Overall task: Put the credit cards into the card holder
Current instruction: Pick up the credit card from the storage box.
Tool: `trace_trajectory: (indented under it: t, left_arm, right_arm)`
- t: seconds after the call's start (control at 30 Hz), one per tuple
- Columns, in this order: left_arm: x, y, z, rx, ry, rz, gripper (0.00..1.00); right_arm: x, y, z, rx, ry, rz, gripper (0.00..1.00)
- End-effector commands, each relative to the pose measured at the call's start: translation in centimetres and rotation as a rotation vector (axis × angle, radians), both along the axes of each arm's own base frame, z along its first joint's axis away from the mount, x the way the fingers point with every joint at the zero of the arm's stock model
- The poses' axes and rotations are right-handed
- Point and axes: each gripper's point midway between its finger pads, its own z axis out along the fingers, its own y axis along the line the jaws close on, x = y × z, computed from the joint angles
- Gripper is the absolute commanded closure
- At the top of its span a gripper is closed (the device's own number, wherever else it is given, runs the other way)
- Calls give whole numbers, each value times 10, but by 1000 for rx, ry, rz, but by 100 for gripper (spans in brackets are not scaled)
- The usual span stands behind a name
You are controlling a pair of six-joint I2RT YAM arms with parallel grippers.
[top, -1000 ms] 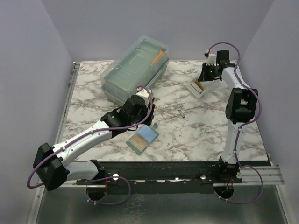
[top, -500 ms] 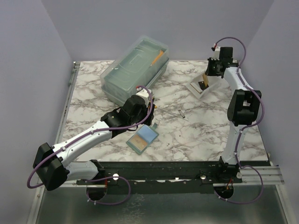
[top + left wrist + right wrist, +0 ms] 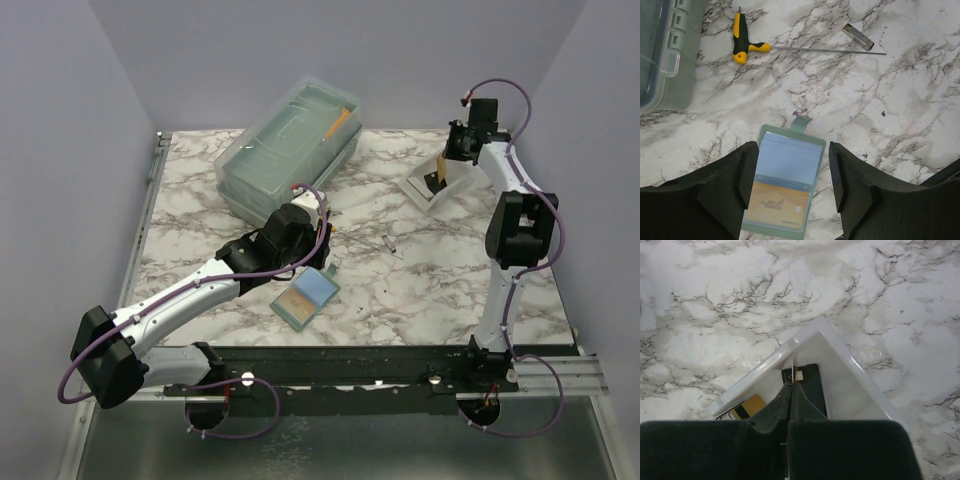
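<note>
Box (image 3: pixel 290 150): translucent, lidded, seen at far left of worktop (image 3: pixel 420 280), just beyond L arm.

L gripper (image 3: pixel 792 170): positioned over holder (image 3: pixel 790 155), near front-centre of worktop. Jaws are held wide, one finger seen on each long side of holder in wrist view. Nothing is gripped. Contact w/ holder is not made.

Holder: lies open and flat, grey-green, tab pointing away from arm base. Far panel shows a pale clear pocket. Gold card (image 3: pixel 777 207) is seated in near panel.

Tool (image 3: pixel 747 45): yellow/black handle, lying flat beyond holder, well apart from it. Its thin shaft runs right toward metal piece (image 3: pixel 858 37), a small silver item lying apart from shaft tip.

Tray (image 3: pixel 765 365): white, rectangular, at far right of worktop, one corner pointing away from R wrist cam. Black card (image 3: pixel 812 385) is seen inside, partly hidden by fingers. 2nd gold card (image 3: pixel 754 404) w/ dark stripe is seen at left inside tray, near end hidden.

R gripper (image 3: pixel 791 387): placed above tray interior, tips over black card. Jaws are fully closed, pads together. A thin pale edge is noted just ahead of tips. It is a pinched card.
</note>
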Motion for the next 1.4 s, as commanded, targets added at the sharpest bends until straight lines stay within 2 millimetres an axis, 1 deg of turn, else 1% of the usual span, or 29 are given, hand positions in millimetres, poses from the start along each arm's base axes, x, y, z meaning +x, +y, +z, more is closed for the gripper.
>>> trace_trajectory:
  t: [0.0,0.2,0.37,0.5,0.67,0.7,0.73,0.77,0.83,0.93,0.97,1.07,1.13,1.23,1.27,1.33,1.37]
  left_arm:
    - [-2,-5,-1,-13,5,-16,35]
    - [-2,-5,-1,-13,5,-15,35]
    - [-1,-4,-2,-10,3,-13,35]
    - [-1,-4,-2,-10,4,-12,35]
    - [-1,-4,-2,-8,3,-10,35]
    - [-1,-4,-2,-8,2,-11,35]
    - [-1,-4,-2,-8,1,-10,35]
    - [-1,-4,-2,-7,1,-11,35]
    - [-1,-4,-3,-5,3,-8,35]
    - [0,-4,-5,-2,9,-8,35]
    - [0,-4,-5,-1,10,-7,35]
    - [2,-3,-8,-3,21,5,35]
    - [5,0,-9,-18,40,23,34]
    - [7,4,-8,-70,92,57,31]
    - [7,5,-7,-87,110,72,31]
    - [1,8,-5,-126,151,102,30]
    - [-3,11,-7,-148,187,126,30]
  right_arm:
    - [6,-1,-29,-26,37,-56,100]
    - [8,-1,-55,-61,65,-78,100]
    - [3,0,-69,-58,98,-80,99]
    - [0,2,-76,-53,115,-72,94]
    - [-2,12,-77,-4,129,-45,91]
    - [-2,11,-76,-3,129,-51,92]
    - [-2,9,-72,-10,127,-64,99]
    - [-1,6,-66,-21,114,-81,100]
    - [2,2,-40,-35,65,-97,100]
    - [7,1,16,-46,-35,-89,100]
    - [7,1,42,-44,-85,-86,100]
    - [-2,13,96,-3,-183,-31,100]
    - [-14,24,119,44,-220,9,100]
    - [-40,45,141,128,-246,81,100]
    - [-51,63,147,165,-247,128,100]
    - [-81,106,150,259,-232,248,100]
    - [-96,127,148,292,-217,306,100]
